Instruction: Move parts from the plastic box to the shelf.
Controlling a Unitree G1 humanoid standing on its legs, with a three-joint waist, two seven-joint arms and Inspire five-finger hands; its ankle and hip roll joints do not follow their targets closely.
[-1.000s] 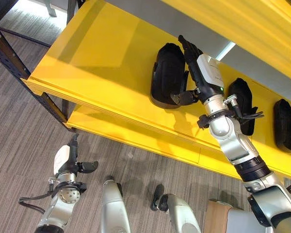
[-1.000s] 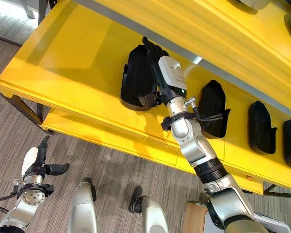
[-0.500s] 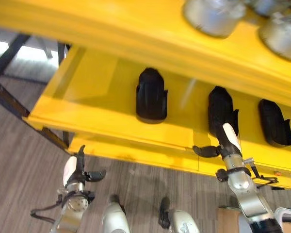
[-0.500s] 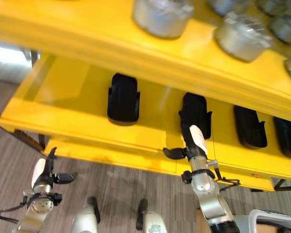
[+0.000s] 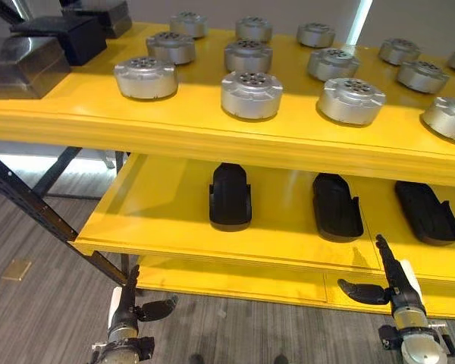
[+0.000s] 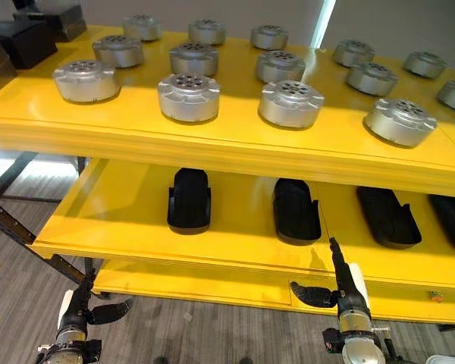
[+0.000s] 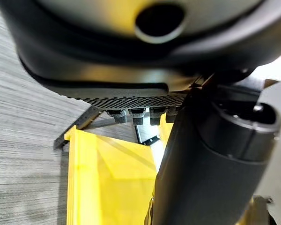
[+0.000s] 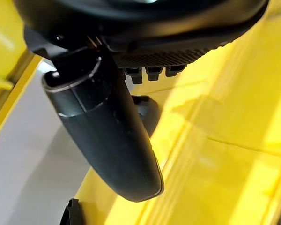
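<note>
Four black parts (image 5: 230, 195) lie on the yellow shelf's (image 5: 159, 220) middle board; round silver parts (image 5: 250, 94) sit above. My left hand (image 5: 125, 317) hangs below its front edge and my right hand reaches up past it, fingers straight, thumbs out, empty. No writing legible.

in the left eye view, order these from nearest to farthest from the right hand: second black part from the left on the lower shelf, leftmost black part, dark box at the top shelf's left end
From the right hand:
1. Second black part from the left, lower shelf, just above the hand.
2. Leftmost black part, lower shelf, further left.
3. Dark box, top shelf's far left end.
</note>
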